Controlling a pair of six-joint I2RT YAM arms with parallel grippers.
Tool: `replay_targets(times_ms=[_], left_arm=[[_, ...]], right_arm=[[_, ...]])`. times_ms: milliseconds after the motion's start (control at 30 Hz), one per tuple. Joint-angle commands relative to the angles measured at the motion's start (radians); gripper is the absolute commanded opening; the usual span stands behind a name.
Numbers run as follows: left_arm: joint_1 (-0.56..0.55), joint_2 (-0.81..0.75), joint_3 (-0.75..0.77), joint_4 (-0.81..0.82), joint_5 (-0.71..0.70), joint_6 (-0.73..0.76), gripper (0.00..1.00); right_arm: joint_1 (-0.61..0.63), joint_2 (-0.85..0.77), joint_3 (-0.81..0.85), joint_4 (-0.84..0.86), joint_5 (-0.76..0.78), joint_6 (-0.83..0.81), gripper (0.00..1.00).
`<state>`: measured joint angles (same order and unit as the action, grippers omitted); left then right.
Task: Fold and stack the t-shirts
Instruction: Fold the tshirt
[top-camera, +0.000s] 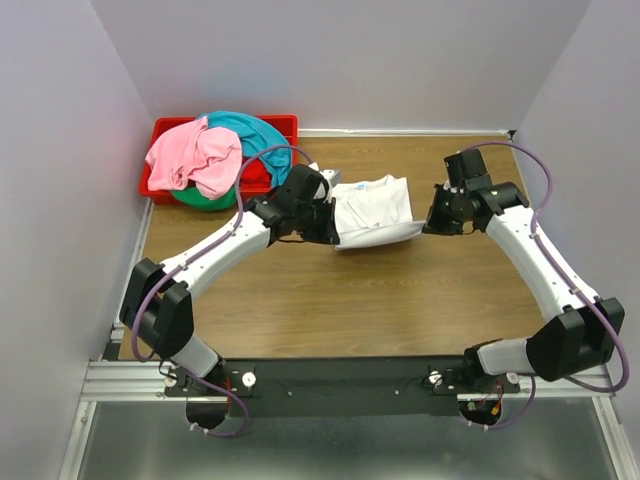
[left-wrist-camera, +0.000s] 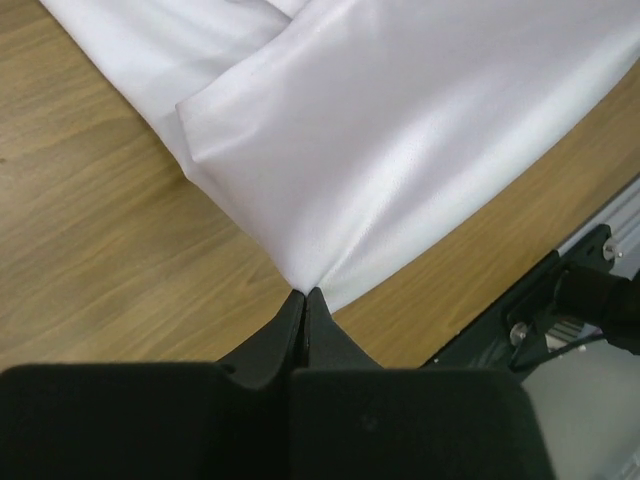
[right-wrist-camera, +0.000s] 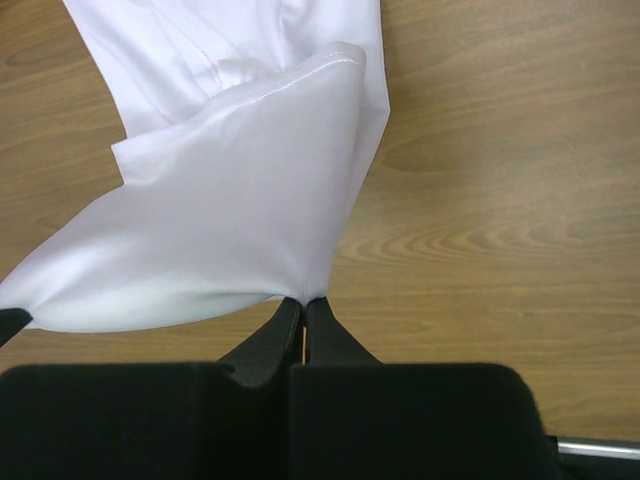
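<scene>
The white t-shirt (top-camera: 372, 210) lies partly folded at the table's middle back, its near edge lifted between both grippers. My left gripper (top-camera: 333, 232) is shut on its left corner; in the left wrist view the cloth (left-wrist-camera: 400, 130) is pinched at the fingertips (left-wrist-camera: 305, 295). My right gripper (top-camera: 428, 226) is shut on its right corner; in the right wrist view the cloth (right-wrist-camera: 230, 230) hangs from the tips (right-wrist-camera: 303, 300). The pink t-shirt (top-camera: 192, 157), the teal t-shirt (top-camera: 255, 138) and the green t-shirt (top-camera: 205, 199) are heaped in the bin. The red t-shirt shows below the teal one.
The red plastic bin (top-camera: 285, 125) stands at the table's back left corner. The wooden table (top-camera: 350, 300) ends at a metal rail (top-camera: 340, 378) by the arm bases. Grey walls close in on the left, back and right.
</scene>
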<state>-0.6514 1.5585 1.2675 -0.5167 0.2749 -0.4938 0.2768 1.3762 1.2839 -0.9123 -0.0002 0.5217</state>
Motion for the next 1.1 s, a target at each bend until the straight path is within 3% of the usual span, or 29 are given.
replay_targets(times_ms=[0, 333, 1067], left_arm=[[-0.027, -0.07, 0.004, -0.085, 0.053, -0.032, 0.0], [-0.036, -0.068, 0.035, -0.074, 0.04, -0.045, 0.0], [0.114, 0.138, 0.116, 0.053, 0.107, -0.006, 0.0]], right_arm=[[0.001, -0.06, 0.034, -0.132, 0.039, -0.011, 0.02], [-0.001, -0.034, 0.094, -0.093, 0.043, 0.05, 0.02], [-0.001, 0.319, 0.288, 0.072, 0.149, 0.008, 0.02]])
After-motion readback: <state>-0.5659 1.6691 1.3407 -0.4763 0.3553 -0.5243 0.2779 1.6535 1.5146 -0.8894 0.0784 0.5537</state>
